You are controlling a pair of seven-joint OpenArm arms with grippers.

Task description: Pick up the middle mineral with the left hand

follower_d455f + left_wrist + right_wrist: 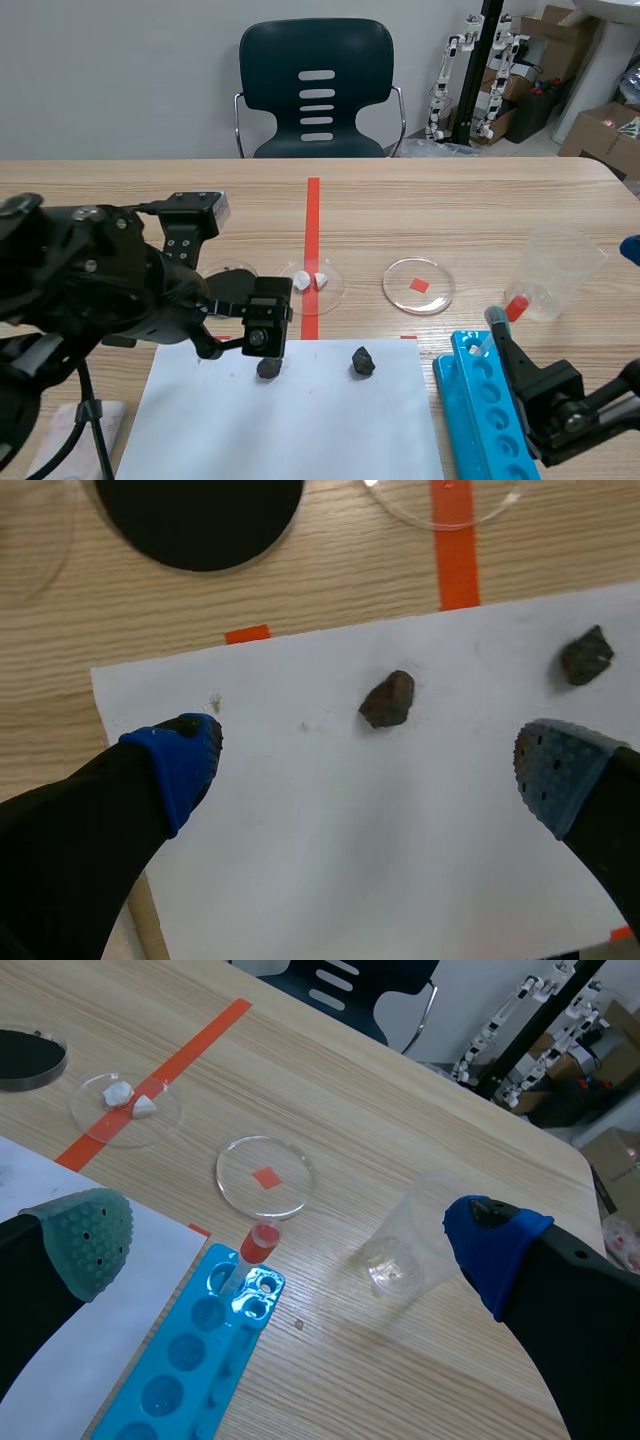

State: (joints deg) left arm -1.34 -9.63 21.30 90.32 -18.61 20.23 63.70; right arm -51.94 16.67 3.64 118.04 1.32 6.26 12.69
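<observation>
Two dark minerals lie on the white paper (350, 860). In the left wrist view one mineral (388, 699) sits just ahead of my left gripper (370, 770), between the lines of its open fingers, and the other mineral (586, 656) lies off past the right finger. From the scene view they are the rock (268, 368) under my left gripper (262, 345) and the rock (362, 361) beside it. Any further mineral is hidden by the left arm. My right gripper (290, 1235) hangs open and empty over the blue tube rack (190, 1360).
Beyond the paper stand a petri dish with white pieces (312, 285), a dish with a red square (418, 285) and a dish with a black disc (200, 510). A clear plastic cup (555, 272) and a red-capped tube (513, 305) stand at the right. A chair (316, 90) faces the far edge.
</observation>
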